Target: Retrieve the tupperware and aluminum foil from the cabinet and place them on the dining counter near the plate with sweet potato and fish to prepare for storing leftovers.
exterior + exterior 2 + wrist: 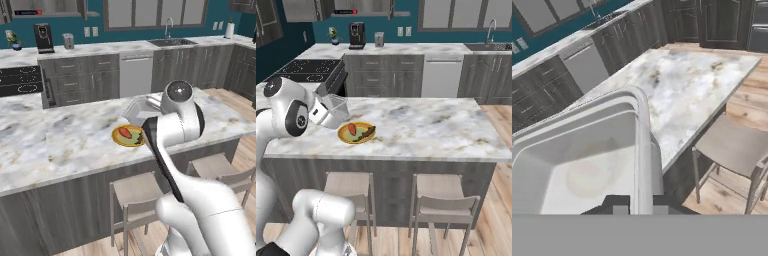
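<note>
From my remote station I read the gripper [638, 210] as clamped on the rim of the tupperware [577, 165]: in the hand view the tub's raised edge runs straight up from between the two dark finger tips, with the translucent grey-white bowl spreading away to the left of them. In the right base view the tupperware [333, 112] hangs tilted at the end of the arm, above the dining counter [431, 125], its far rim higher than the near one; in the left base view the tub [142, 107] shows partly behind the arm's upper joint. Just beyond and below the held tub lies the plate [356, 133], flat on the marble, carrying the sweet potato [352, 129] on the side nearer the gripper and the fish [367, 133] on the side farther from it. In the left base view the plate [120, 139] sits close beside the forearm, with the sweet potato [125, 133] on it. Whether the tub's lower edge touches the counter I cannot tell. Ahead of the gripper, past the tub's rim, the marble top [687, 85] stretches away, and a stool [732, 145] stands against its dark side, below and to the right in the hand view. Far beyond the gripper, on the rear worktop, stands a coffee machine [357, 35], and above it the cabinet [363, 7] holds the aluminum foil [346, 11], black with a red end, on its shelf.
</note>
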